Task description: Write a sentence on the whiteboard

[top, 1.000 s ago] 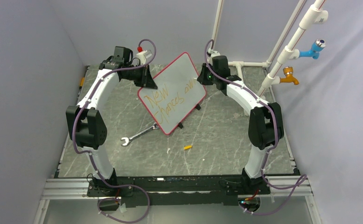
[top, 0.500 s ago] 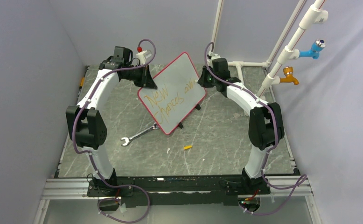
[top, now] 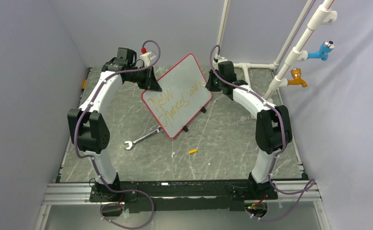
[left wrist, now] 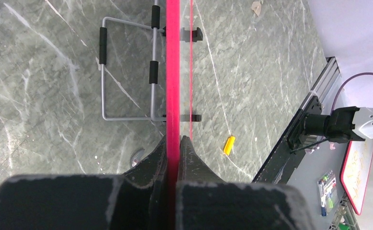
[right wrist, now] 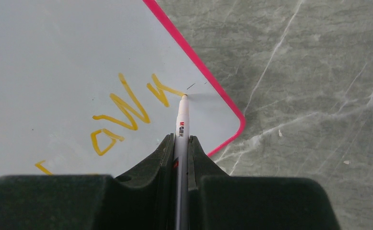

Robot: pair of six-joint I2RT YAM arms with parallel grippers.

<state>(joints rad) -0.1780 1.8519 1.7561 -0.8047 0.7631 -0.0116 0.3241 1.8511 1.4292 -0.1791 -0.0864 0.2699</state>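
The right jaws are clamped on a white marker [right wrist: 181, 115], its tip on the whiteboard [right wrist: 55, 48] at the end of the last orange stroke of the sentence [right wrist: 127, 103], near the board's rounded right corner. The left jaws pinch the board's red frame on its far-left edge. The board stands tilted, mid-table toward the far side. On the table [top: 232, 139] nearer the arms' bases lie a wrench [top: 141, 139] and a small orange piece [top: 192, 151]

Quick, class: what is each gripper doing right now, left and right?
Left gripper: closed on the red edge of the whiteboard.
Right gripper: closed on a marker.
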